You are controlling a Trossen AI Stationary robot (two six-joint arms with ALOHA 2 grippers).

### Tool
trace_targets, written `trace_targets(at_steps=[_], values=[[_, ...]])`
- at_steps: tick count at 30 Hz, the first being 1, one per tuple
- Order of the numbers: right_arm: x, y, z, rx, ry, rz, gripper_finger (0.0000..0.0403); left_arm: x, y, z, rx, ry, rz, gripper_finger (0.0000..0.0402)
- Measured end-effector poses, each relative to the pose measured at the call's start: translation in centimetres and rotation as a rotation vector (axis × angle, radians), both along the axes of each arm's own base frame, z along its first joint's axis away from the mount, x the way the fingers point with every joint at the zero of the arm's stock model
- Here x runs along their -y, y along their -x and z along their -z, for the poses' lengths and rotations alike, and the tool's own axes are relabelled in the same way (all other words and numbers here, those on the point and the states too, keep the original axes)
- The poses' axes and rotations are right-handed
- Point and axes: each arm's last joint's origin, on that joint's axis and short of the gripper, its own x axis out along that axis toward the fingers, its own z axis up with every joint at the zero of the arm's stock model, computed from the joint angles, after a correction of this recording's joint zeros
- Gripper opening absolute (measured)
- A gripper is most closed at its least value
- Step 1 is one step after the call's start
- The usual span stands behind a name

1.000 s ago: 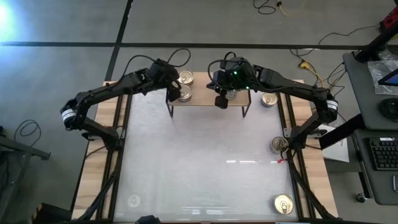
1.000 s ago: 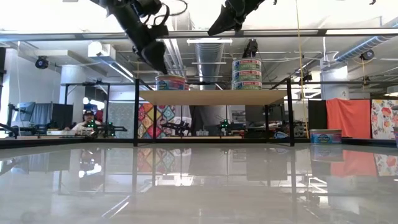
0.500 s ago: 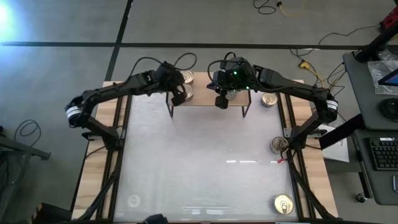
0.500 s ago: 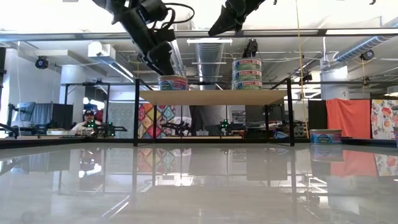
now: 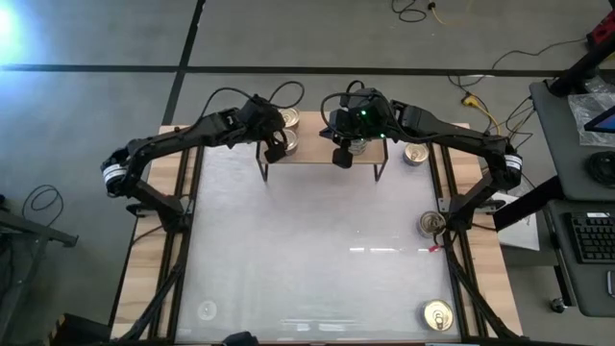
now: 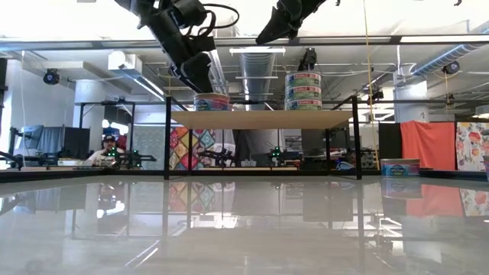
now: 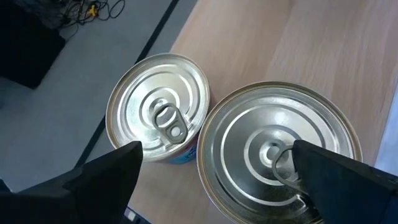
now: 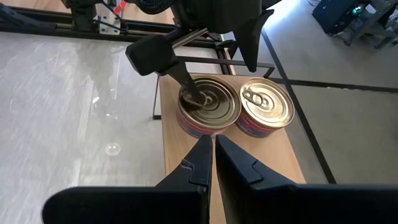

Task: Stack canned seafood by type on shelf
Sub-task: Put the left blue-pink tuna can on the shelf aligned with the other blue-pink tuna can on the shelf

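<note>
Meanwhile, upper centre of the high view, the left gripper (image 5: 276, 146) spreads wide over two tins (image 7: 159, 116) on the shelf (image 6: 260, 119); the right gripper (image 5: 341, 157) hovers closed, empty. Rigid, slick-sided cans likely demand a sidewall grip.

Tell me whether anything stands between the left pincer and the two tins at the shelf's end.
Nothing visible does. The left pincer hangs open right over the near tin, with the second tin beside it on the shelf. The right pincer waits shut farther along the shelf, off that path.
</note>
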Motion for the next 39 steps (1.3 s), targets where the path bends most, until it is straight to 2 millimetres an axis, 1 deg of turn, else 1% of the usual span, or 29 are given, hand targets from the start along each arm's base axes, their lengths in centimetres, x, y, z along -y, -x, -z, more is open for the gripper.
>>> trace_targets(at_steps=[11, 27, 39], values=[[0.00, 0.01, 0.01, -0.001, -0.001, 0.000, 0.0013, 0.23, 0.00, -0.46, -0.010, 0.003, 0.005, 0.0400], [-0.03, 0.07, 0.13, -0.014, -0.006, 0.000, 0.0013, 0.37, -0.48, -0.17, 0.002, 0.020, 0.015, 0.0400], [-0.03, 0.11, 0.18, -0.018, -0.014, 0.005, 0.0013, 0.51, -0.30, -0.23, -0.006, 0.025, 0.018, 0.0400]])
